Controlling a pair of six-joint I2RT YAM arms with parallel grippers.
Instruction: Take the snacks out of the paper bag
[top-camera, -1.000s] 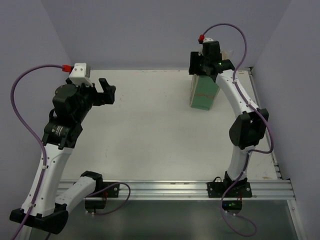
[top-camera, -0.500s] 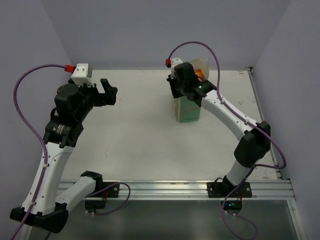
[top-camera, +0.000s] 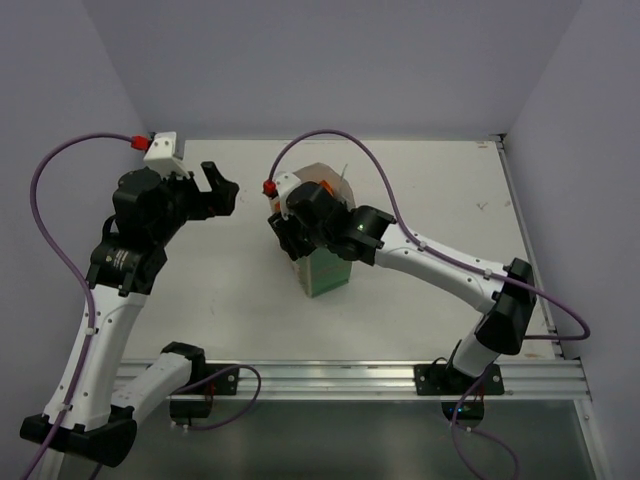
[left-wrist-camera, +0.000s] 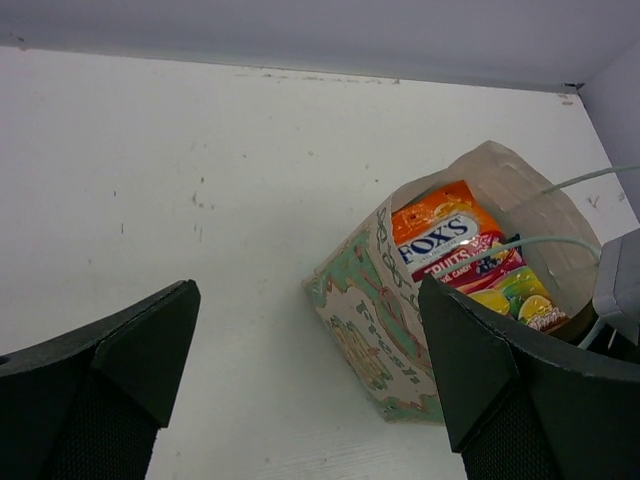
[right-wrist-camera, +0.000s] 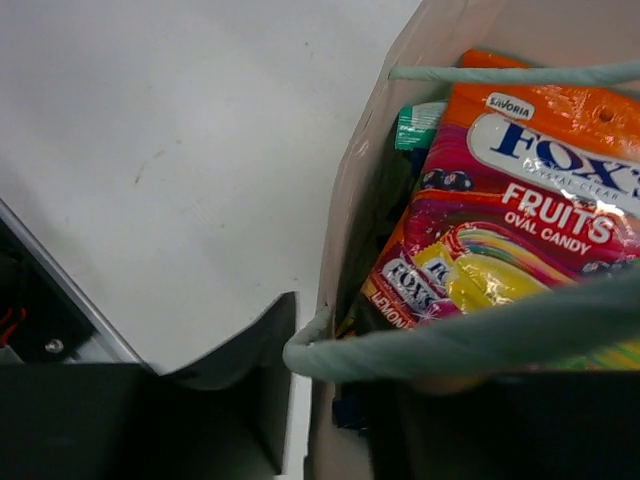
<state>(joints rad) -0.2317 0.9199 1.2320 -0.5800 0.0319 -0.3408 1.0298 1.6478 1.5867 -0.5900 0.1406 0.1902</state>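
Handle cord (right-wrist-camera: 560, 73) across orange packet (right-wrist-camera: 520, 220), paper bag (top-camera: 322, 272) on table (top-camera: 440, 180)

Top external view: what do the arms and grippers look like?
The left arm and right arm have white link shells, black joints and black two-finger grippers. A purple cable with a red connector loops to each wrist. A green light glows on the right arm.

Glossy foil packet (right-wrist-camera: 520, 200) (matt paper bag (left-wrist-camera: 365, 320)).

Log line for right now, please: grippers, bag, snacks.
left gripper: open, clear of paper bag | right gripper: jaws astride bag rim, grip unclear | snacks: in bag, orange Fox's packet on top | removed: none visible
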